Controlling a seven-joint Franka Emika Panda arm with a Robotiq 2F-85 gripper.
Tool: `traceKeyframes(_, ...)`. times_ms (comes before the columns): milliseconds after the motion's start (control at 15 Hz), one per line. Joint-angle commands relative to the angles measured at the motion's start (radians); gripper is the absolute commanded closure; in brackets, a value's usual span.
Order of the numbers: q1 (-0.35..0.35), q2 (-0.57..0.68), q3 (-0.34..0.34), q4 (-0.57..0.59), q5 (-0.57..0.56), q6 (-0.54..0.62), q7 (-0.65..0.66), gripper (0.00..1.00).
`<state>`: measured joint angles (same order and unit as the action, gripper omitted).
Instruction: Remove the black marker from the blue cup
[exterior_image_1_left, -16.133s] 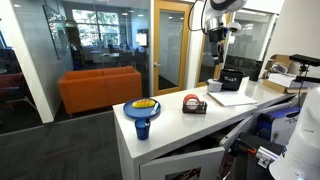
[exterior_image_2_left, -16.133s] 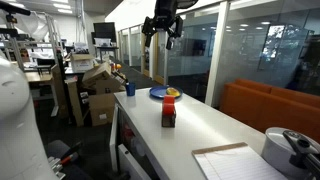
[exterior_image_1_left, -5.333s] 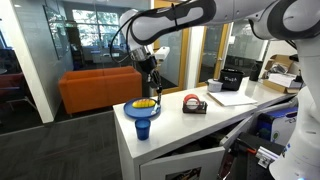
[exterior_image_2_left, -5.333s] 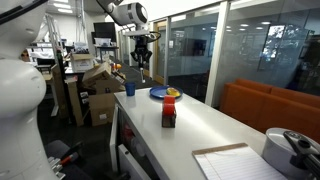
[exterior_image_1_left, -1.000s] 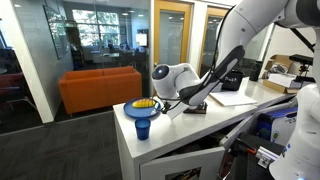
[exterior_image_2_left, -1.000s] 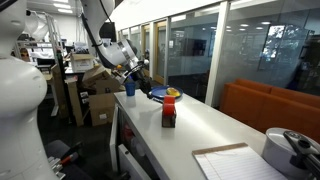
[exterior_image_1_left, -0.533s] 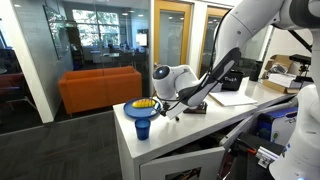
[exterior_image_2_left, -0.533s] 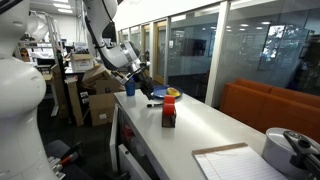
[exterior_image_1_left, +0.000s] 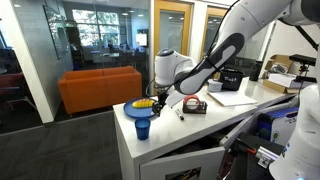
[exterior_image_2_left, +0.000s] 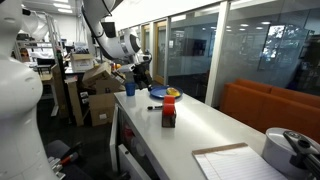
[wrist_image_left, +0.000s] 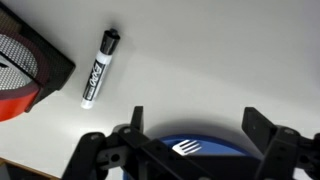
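The black marker (wrist_image_left: 98, 68) lies flat on the white table, between the tape dispenser and the light-blue dish; it also shows as a small dark stick in an exterior view (exterior_image_2_left: 152, 107). The blue cup (exterior_image_1_left: 142, 128) stands upright near the table's end, also seen in the other exterior view (exterior_image_2_left: 129, 89), with nothing visible sticking out of it. My gripper (wrist_image_left: 195, 125) is open and empty, hanging above the dish's rim, apart from the marker. It shows in both exterior views (exterior_image_1_left: 157, 100) (exterior_image_2_left: 143, 78).
The light-blue dish (exterior_image_1_left: 130, 110) holds a yellow thing and a white fork (wrist_image_left: 186, 148). The black-and-red tape dispenser (exterior_image_1_left: 194, 104) stands beside the marker. Papers (exterior_image_1_left: 232, 98) and a black box lie further along the table. The table edge is close to the cup.
My arm has lifted from low over the table and swung back over the dish. The marker stays lying on the table.
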<state>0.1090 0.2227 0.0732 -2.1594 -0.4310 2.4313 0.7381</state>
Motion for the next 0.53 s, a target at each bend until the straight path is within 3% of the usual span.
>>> traceKeyframes(0, -0.096, -0.069, 0.104, -0.035, 0.194, 0.018, -0.272, 0.0)
traceKeyframes(333, -0.183, -0.133, 0.23, -0.005, 0.515, -0.08, -0.661, 0.0)
traceKeyframes(467, -0.191, -0.164, 0.227, 0.019, 0.64, -0.188, -0.814, 0.0)
